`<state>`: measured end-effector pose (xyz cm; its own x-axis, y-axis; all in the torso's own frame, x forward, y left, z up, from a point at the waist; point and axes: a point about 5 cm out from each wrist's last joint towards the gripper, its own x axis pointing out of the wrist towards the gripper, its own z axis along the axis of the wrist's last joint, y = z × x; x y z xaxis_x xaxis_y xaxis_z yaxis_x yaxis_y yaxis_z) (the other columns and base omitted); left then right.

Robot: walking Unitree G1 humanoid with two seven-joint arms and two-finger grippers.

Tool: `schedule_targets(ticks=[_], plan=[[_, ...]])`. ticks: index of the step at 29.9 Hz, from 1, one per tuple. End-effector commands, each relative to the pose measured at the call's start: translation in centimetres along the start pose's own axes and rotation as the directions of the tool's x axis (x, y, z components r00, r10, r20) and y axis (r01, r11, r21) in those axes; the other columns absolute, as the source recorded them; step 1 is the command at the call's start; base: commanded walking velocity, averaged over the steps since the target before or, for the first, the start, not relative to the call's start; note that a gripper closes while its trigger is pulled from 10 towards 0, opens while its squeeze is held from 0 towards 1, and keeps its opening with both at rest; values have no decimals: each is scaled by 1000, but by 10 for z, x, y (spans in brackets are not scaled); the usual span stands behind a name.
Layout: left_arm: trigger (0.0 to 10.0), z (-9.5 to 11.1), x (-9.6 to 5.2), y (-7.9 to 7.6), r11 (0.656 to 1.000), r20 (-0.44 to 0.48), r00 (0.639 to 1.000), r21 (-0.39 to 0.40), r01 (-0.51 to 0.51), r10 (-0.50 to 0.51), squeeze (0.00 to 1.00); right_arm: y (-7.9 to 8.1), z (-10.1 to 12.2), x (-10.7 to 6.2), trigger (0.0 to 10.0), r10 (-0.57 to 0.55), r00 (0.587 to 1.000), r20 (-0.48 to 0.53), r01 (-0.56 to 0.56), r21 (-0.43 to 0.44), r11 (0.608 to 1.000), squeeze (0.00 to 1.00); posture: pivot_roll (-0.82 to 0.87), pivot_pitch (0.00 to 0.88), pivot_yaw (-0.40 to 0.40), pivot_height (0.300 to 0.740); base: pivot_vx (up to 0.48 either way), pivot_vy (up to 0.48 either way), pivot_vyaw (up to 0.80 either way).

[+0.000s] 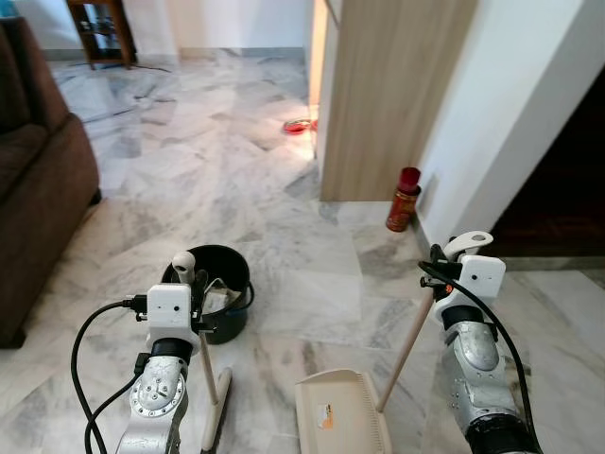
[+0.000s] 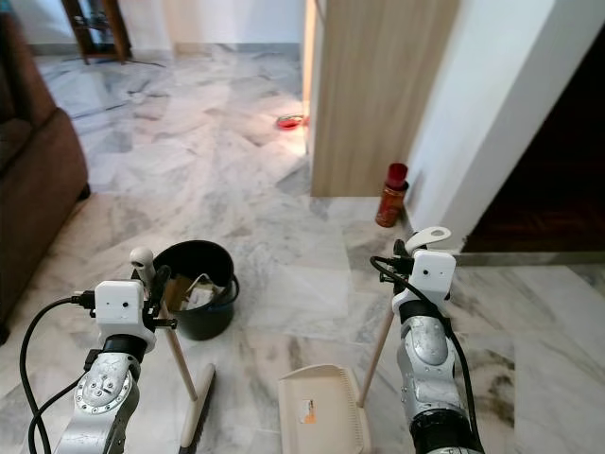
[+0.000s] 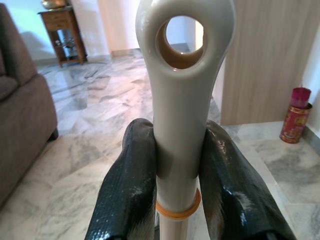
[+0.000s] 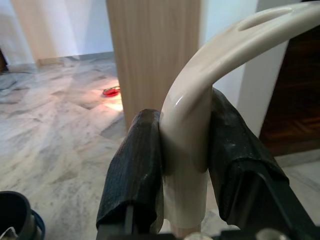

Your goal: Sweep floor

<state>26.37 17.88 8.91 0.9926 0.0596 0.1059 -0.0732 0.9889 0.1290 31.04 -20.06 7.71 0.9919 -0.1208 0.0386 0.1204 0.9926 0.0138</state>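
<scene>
Gripping the broom [image 1: 213,378] near the top of its pale handle, left gripper [image 3: 177,165] with both black fingers [image 3: 131,190] pressing against the shaft just below the looped end with its round hanging hole. Standing nearly upright at the lower left of the head views, broom head resting on the marble floor [image 1: 302,293] close beside the left arm.

Clamping the curved cream grip of the dustpan [image 1: 340,416], right gripper [image 4: 185,150] with a finger [image 4: 137,165] on each side of the handle. Slanting down and inward from that gripper, a wooden shaft meeting the cream pan, lying flat on the floor between the two arms, nearest the camera.

Sitting just beyond the broom, a black bucket [image 1: 219,293] with some pale scraps inside, handle hanging down at its side.

Standing farther off to the right, a red cylindrical can [image 1: 404,200] near the foot of the white wall, just beside the corner of a wooden panel [image 1: 392,95].

Running along the left edge, a brown sofa [image 1: 33,180].

Lying on the floor well beyond the panel, a small red object [image 1: 297,126], too small to tell further.

Standing at the far left end of the room, a small wooden side table [image 1: 99,30] against the wall.
</scene>
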Motion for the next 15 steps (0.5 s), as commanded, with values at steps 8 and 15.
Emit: schedule_targets(ticks=[8,15], plan=[[10000,6,5,4,1000,31,999,29,-5,4,0,4,9,6,10000,13,999,34,-13,-9,1000,0,-20,0,-18,740,0,-283,-800],[10000,6,4,5,999,32,999,39,-4,2,0,2,8,5,10000,12,999,30,-11,-10,1000,0,-19,0,-15,740,0,-48,-800]])
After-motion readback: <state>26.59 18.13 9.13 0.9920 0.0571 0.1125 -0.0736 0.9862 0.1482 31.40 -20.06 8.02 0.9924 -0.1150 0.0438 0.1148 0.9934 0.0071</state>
